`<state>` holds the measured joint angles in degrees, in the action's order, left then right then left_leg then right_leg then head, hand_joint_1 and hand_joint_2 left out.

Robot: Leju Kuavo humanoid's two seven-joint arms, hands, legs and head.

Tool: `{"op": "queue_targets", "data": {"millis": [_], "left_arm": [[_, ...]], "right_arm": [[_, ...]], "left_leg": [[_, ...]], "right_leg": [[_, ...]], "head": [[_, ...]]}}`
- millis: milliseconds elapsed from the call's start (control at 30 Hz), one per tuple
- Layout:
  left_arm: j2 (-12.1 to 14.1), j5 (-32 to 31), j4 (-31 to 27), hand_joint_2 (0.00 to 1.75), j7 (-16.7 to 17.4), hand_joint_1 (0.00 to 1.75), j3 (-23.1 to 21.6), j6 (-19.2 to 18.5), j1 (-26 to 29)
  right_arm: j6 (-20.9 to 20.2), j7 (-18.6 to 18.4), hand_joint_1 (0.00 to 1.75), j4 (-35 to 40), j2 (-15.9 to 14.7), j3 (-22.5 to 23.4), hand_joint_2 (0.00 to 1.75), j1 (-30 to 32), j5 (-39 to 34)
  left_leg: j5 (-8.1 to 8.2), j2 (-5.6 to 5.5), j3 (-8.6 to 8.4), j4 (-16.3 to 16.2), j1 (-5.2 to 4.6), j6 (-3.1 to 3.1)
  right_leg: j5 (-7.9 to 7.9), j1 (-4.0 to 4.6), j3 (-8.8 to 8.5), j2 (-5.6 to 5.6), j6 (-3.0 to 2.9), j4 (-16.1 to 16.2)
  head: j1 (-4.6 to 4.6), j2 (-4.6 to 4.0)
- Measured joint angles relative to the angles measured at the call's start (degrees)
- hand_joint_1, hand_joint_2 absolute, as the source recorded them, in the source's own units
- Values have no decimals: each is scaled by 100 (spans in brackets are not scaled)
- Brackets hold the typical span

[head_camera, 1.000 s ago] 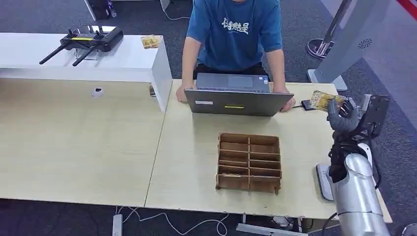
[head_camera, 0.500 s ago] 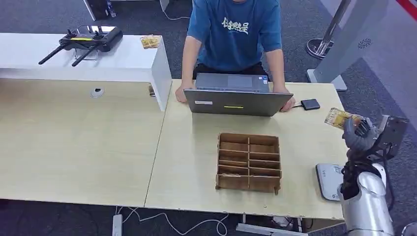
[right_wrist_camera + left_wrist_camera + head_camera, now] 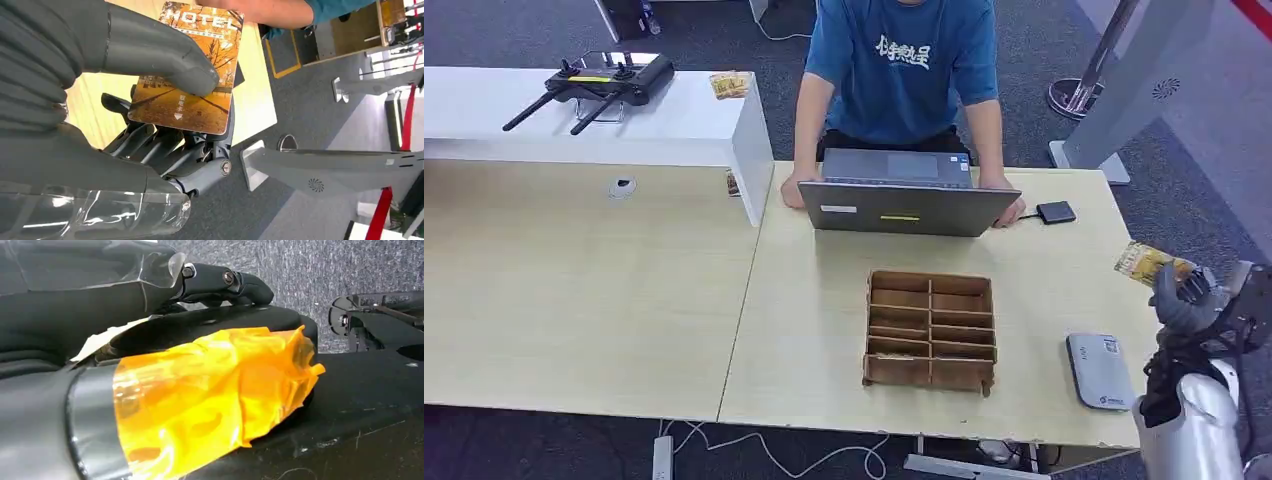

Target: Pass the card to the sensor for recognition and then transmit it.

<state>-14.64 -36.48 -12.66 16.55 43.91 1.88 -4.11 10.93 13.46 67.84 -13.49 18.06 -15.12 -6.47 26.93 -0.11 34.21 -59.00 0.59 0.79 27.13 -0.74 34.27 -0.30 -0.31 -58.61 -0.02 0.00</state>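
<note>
Amber-printed and thin, the hotel key card (image 3: 187,75) looks light, stiff and slick, so we keep our right hand (image 3: 1189,300) pinching its flat faces, thumb over fingers, off the table's 3 o'clock edge; left hand's state we cannot tell

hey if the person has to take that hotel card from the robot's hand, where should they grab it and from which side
Probably the free end of the hotel card, the edge bearing the HOTEL lettering. It juts out past the right hand, whose thumb presses on the card's face with the fingers beneath. Pinch that end, one finger on each flat face, coming from the table side, opposite the wrist.
</note>
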Motion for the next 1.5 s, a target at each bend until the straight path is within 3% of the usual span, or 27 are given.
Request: {"op": "queue_targets", "data": {"millis": [833, 1500], "left_arm": [[17, 225, 0, 0, 48, 0, 256, -35, 44], [17, 343, 0, 0, 55, 0, 380, -55, 48]], "right_arm": [[-214, -2, 175, -39, -114, 902, 175, 691, -26], [-514, -35, 175, -46, -125, 1154, 175, 971, 72]], "left_leg": [[7, -2, 0, 0, 0, 1], [8, -2, 1, 0, -1, 1]], "right_leg": [[5, -1, -1, -2, 6, 1], [8, -1, -1, -2, 7, 1]], "head": [[0, 2], [0, 2]]}}
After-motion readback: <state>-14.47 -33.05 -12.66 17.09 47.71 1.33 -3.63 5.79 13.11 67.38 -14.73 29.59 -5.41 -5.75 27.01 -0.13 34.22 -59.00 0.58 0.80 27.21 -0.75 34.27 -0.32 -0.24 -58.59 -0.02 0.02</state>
